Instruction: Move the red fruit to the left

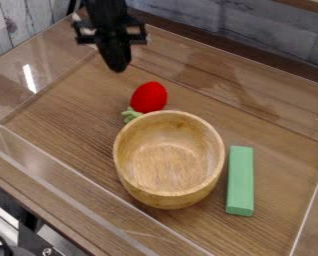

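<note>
One fruit [148, 95], bowl [170, 158], block [241, 180].

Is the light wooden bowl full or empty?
Empty. The light wooden bowl shows only its bare wood grain inside; the small red fruit lies outside, by its rim.
</note>
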`<state>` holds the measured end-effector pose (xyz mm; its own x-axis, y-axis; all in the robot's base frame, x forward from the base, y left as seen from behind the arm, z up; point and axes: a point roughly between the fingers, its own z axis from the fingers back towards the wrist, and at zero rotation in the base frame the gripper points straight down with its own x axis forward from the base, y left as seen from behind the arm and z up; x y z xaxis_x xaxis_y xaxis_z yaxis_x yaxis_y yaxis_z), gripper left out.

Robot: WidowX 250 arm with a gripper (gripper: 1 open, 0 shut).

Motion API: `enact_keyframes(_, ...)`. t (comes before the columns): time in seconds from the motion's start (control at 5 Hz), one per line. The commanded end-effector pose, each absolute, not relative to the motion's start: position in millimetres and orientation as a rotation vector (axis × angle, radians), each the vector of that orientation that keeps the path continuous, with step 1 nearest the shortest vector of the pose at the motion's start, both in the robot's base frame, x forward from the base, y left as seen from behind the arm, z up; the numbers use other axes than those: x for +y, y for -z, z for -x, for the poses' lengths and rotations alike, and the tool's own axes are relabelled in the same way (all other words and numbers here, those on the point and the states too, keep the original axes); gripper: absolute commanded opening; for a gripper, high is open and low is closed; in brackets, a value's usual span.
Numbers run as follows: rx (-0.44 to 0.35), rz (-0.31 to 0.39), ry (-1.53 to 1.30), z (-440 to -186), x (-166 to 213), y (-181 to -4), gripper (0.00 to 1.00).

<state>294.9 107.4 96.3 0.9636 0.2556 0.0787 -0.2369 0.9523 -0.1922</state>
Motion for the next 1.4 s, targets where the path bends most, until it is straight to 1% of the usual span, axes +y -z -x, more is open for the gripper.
enact_keyframes(0.0,-0.143,0.162,-0.243,-311,101,-103.9,1.00)
enact_keyframes(0.4,-0.115,0.145,-0.321,-317,92,-92.3,1.00)
enact_keyframes(0.8,-0.073,0.133,-0.340,-320,85,-49.5,1.00)
enact_keyframes(1.0,-0.070,0.127,-0.389,-330,76,-44.5,0.00)
enact_keyframes(1.2,-0.087,0.133,-0.433,-338,70,-57.3,0.00)
